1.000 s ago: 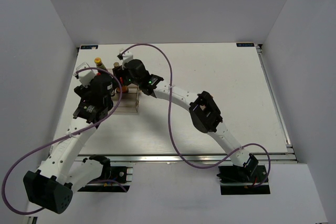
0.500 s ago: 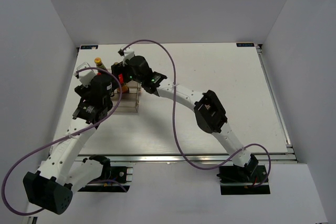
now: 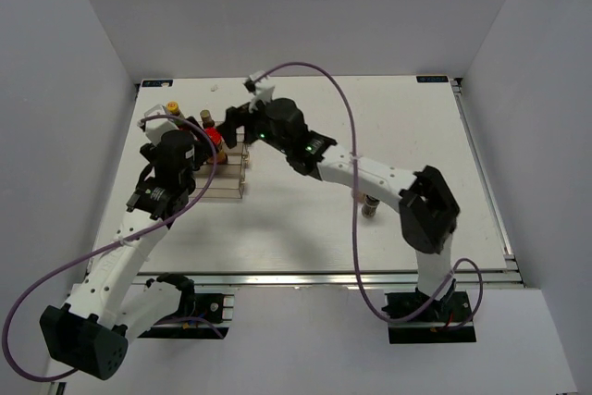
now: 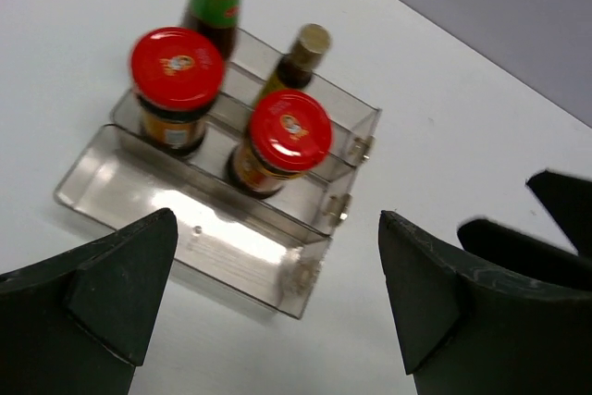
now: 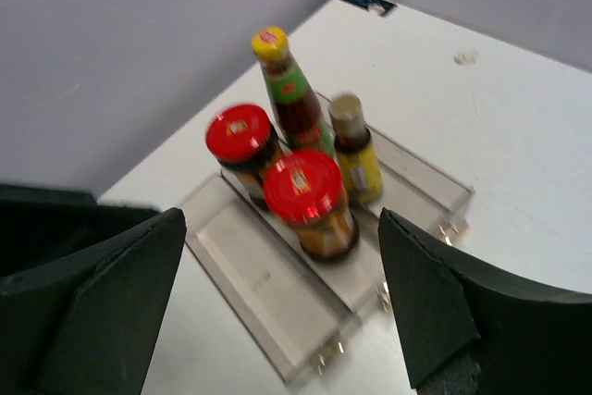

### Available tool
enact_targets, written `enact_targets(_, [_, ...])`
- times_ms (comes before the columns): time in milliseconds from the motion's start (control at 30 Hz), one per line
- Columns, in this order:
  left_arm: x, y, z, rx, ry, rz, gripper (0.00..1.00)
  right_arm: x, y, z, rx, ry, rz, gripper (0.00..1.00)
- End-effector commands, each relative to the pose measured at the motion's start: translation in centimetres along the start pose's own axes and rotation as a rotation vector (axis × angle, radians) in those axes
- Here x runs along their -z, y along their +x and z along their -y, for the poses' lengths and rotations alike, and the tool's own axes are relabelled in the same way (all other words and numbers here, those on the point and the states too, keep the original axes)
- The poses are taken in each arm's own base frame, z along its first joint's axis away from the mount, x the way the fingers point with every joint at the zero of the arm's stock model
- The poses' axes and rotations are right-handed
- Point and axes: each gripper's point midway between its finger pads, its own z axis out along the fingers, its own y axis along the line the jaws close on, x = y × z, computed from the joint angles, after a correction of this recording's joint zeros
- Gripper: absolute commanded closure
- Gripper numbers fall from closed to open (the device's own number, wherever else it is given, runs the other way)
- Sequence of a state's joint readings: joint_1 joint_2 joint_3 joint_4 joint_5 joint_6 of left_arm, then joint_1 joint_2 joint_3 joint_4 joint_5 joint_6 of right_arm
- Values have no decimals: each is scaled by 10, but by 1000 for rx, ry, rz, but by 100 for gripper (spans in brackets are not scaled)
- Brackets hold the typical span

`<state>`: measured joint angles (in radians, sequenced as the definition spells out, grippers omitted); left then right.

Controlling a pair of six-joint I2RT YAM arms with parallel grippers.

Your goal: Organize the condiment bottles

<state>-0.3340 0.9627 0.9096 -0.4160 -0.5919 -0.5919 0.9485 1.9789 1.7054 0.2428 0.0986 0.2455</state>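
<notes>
- Four of the condiment bottles stand together in the clear tiered rack (image 4: 231, 247), which sits at the far left of the white table (image 3: 416, 136). Both arms are bent in toward it.
- On the left, the left gripper (image 4: 276, 224) points at the rack. Its two dark fingers are wide apart with nothing between them.
- At the rack's left end, on the rear tier, the yellow-capped bottle (image 4: 215, 6) stands upright. It holds dark sauce and has a green label round its shoulder. I can see pale marks on the label but cannot read them.
- Just in front of it, on the middle tier, is the left red-lidded jar (image 4: 176, 67). A small gold emblem is printed in the middle of the lid and a yellow-orange label wraps the glass. The writing is too small to read.
- Just beside it on the same tier is the right red-lidded jar (image 4: 289, 131), with the same emblem and label.
- Behind that jar, on the rear tier, the slim bottle (image 4: 301, 57) has an olive-gold cap. In the right wrist view its body looks yellow, with no legible text.
- To the right of the rack, the right gripper (image 5: 282, 217) faces the bottles. Its fingers are spread wide and hold nothing.
- Farther right, a small bottle (image 3: 369, 205) stands on the table with something pinkish mostly hidden beside it, well apart from the rack and just beside the right arm's forearm. It is too small for me to tell its cap or label.
</notes>
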Motion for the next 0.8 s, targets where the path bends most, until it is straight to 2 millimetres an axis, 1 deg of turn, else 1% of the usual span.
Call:
enact_targets(0, [9,-8,43,3,229,-19,2,44,-41,51,-96,128,138,11])
enact_targets(33, [8,-1,52,-23,271,-42,2,54,-38,60,-155,139,131,11])
enact_targets(67, [10,1,66,-23,335,-53,2,68,-12,93,-185,203,83,11])
enact_targets(100, [10,5,74,-30,365,-64,2,90,-28,100,-210,215,120,11])
enact_targets(133, [15,12,87,-70,420,-76,2,103,-23,111,-246,240,121,11])
enact_targets(167, [14,23,97,-100,454,-102,2,117,-22,123,-259,273,128,11])
enact_targets(200, [19,27,113,-117,530,-110,2,145,-17,142,-275,328,133,11])
enact_targets(233, [27,36,128,-160,599,-122,2,159,-14,156,-284,387,143,11])
enact_targets(267, [27,49,139,-189,640,-151,2,176,-6,168,-302,446,123,11])
enact_targets(300, [35,53,155,-199,721,-163,2,202,-21,181,-309,502,168,11])
enact_targets(333, [43,60,168,-232,778,-169,2,222,-8,199,-317,604,161,11])
enact_targets(367, [51,66,179,-243,834,-186,2,239,-7,210,-342,668,176,11])
enact_targets(400, [50,81,189,-265,867,-218,2,267,-16,216,-356,726,212,11])
enact_targets(433, [61,86,204,-285,919,-224,2,289,-1,230,-362,823,224,11])
enact_targets(467, [64,93,213,-303,948,-236,2,304,-1,233,-374,855,258,11])
enact_targets(500, [66,116,224,-346,976,-281,2,328,-15,232,-382,872,343,11])
enact_targets(533, [69,119,236,-351,1009,-272,2,343,0,240,-386,931,350,11])
enact_targets(567, [72,118,249,-357,1027,-260,2,355,-2,241,-393,952,378,11])
enact_targets(600, [70,142,259,-399,1032,-298,2,372,-11,241,-397,965,432,11])
enact_targets(633, [68,149,265,-417,1028,-302,2,383,-6,244,-392,1009,425,11])
enact_targets(667, [69,144,280,-420,1041,-284,2,392,-5,247,-391,1034,432,11])
enact_targets(700, [68,152,286,-436,1036,-300,2,402,-10,245,-391,1045,458,11])
enact_targets(733, [65,175,293,-470,1038,-341,2,406,-8,245,-388,1054,456,11])
enact_targets(767, [68,184,298,-488,1050,-363,2,409,-5,245,-384,1055,459,11])
